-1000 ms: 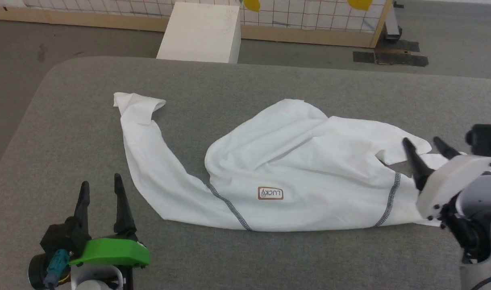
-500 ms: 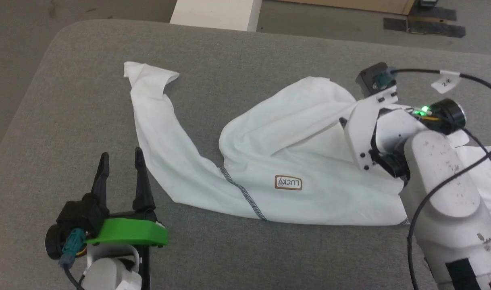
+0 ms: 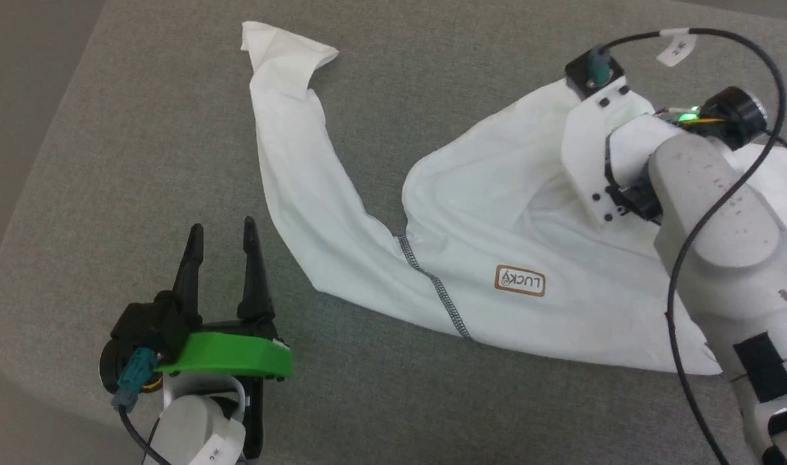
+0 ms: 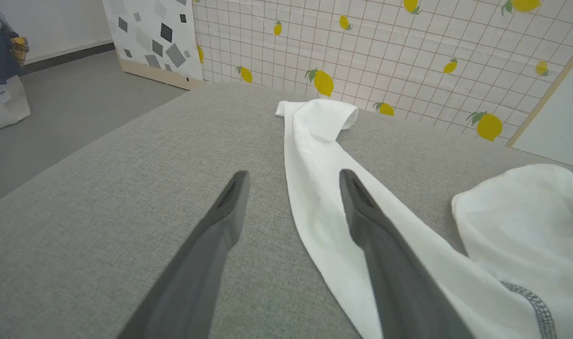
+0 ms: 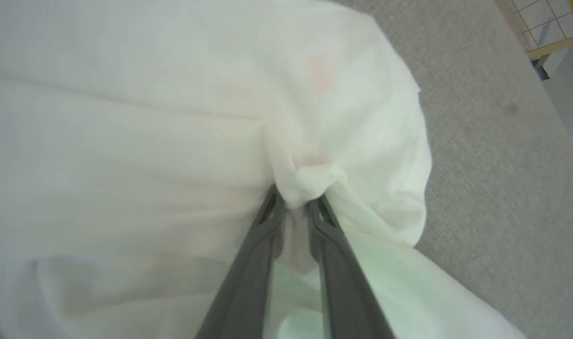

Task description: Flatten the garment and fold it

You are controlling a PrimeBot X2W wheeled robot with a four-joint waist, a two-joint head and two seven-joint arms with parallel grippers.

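Right wrist view: your right gripper (image 5: 296,205) pinches a bunch of the garment (image 5: 173,117). Your left gripper (image 3: 222,224) gapes empty.

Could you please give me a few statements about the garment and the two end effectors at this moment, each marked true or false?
1. The right end effector is shut on a bunch of the garment. True.
2. The left end effector grips the sleeve. False: it is open, beside the sleeve, holding nothing.
3. The garment lies flat and smooth on the grey surface. False: its body is bunched and creased.
4. A brown-rimmed label sits near a dark zigzag seam. True.
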